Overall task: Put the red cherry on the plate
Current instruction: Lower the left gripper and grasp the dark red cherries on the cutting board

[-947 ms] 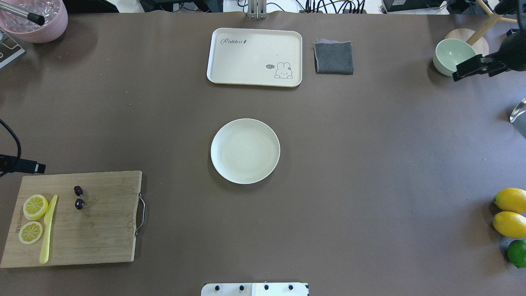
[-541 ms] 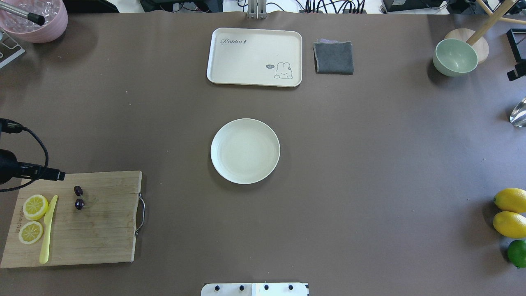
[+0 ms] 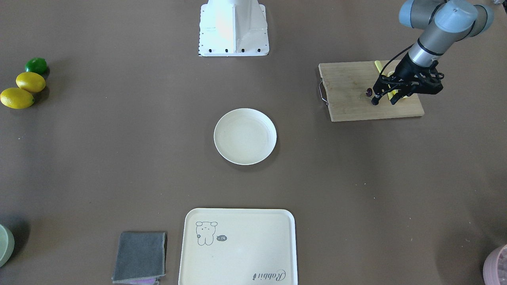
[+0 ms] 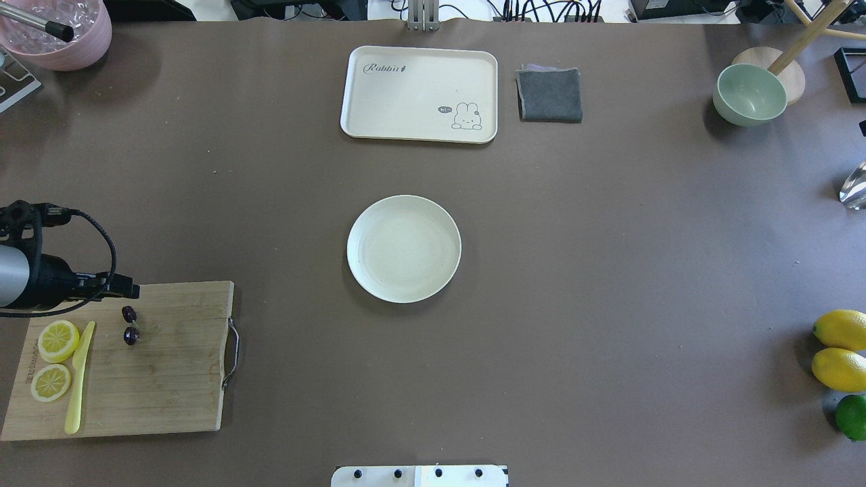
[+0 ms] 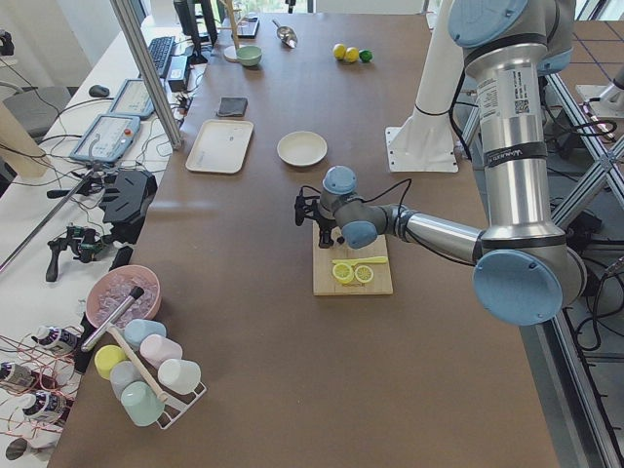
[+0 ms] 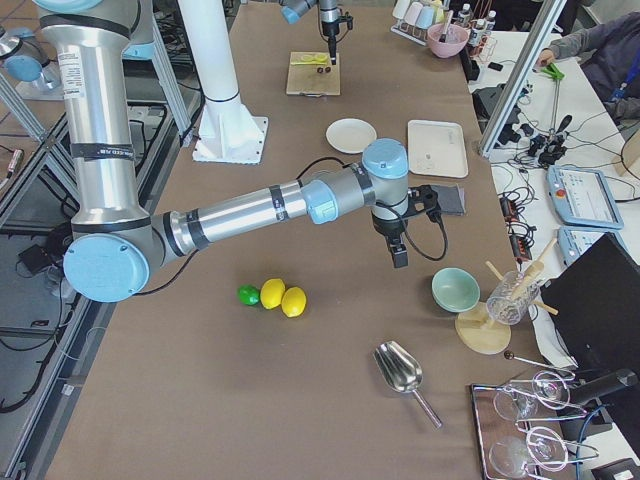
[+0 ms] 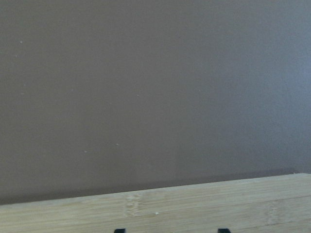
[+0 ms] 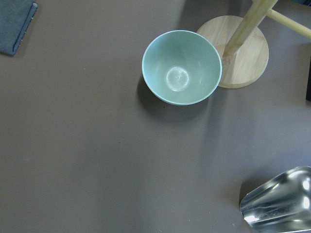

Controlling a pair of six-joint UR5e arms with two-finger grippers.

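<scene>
The red cherry, two tiny dark fruits on a green stem, lies on the far part of a wooden cutting board. In the front-facing view the cherry sits just beside my left gripper, which hangs open over the board. From overhead, the left gripper is at the board's far edge, just beyond the cherry. Its fingertips stand wide apart with nothing between them. The round cream plate sits bare mid-table. My right gripper hovers near the green bowl; it is open.
Two lemon slices and a yellow knife share the board. A cream tray, grey cloth and green bowl line the far side. Lemons, a lime and a metal scoop are at right.
My left arm has come in from the left edge to the board's far edge near the cherry. My right arm has drawn back out of the overhead view.
</scene>
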